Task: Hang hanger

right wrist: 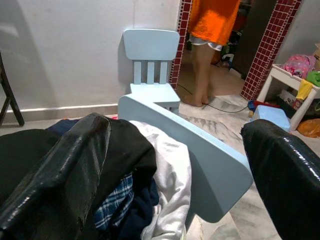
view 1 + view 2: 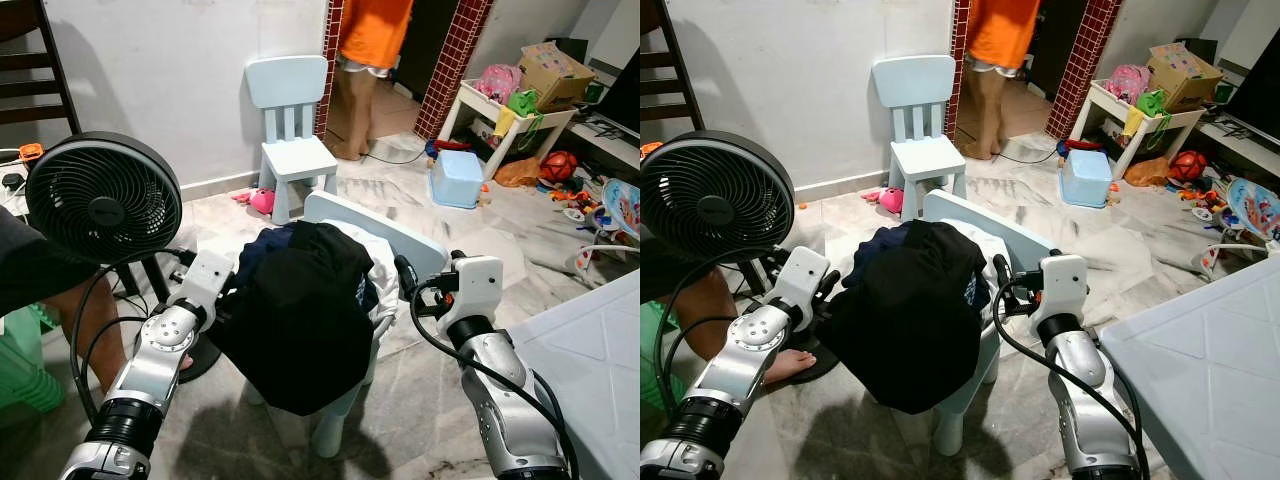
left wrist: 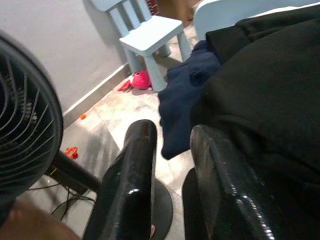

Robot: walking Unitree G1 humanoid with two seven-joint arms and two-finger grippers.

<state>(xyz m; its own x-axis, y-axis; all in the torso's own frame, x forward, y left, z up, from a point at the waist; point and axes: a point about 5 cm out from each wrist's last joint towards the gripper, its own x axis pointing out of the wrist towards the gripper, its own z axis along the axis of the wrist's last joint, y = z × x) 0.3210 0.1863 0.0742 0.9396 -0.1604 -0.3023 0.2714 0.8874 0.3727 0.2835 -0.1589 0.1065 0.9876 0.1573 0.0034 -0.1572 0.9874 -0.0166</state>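
Note:
A pile of clothes lies on a light blue child's chair [image 2: 400,235]. A black garment [image 2: 295,320] lies on top, above navy cloth [image 3: 182,95], a white garment [image 1: 167,170] and a plaid piece [image 1: 112,207]. I can make out no hanger. My left gripper [image 3: 170,130] sits at the pile's left side, right beside the black garment, its fingers [image 3: 132,170] a little apart with nothing between them. My right gripper [image 1: 175,127] is at the pile's right side near the chair's backrest, open wide and holding nothing.
A black fan [image 2: 100,195] stands close on the left, beside a seated person's leg [image 2: 90,330]. A second small chair [image 2: 295,130] stands at the wall. Another person [image 2: 365,60] stands in the doorway. Toys and a blue box [image 2: 457,177] are at the right, a white surface [image 2: 590,340] at near right.

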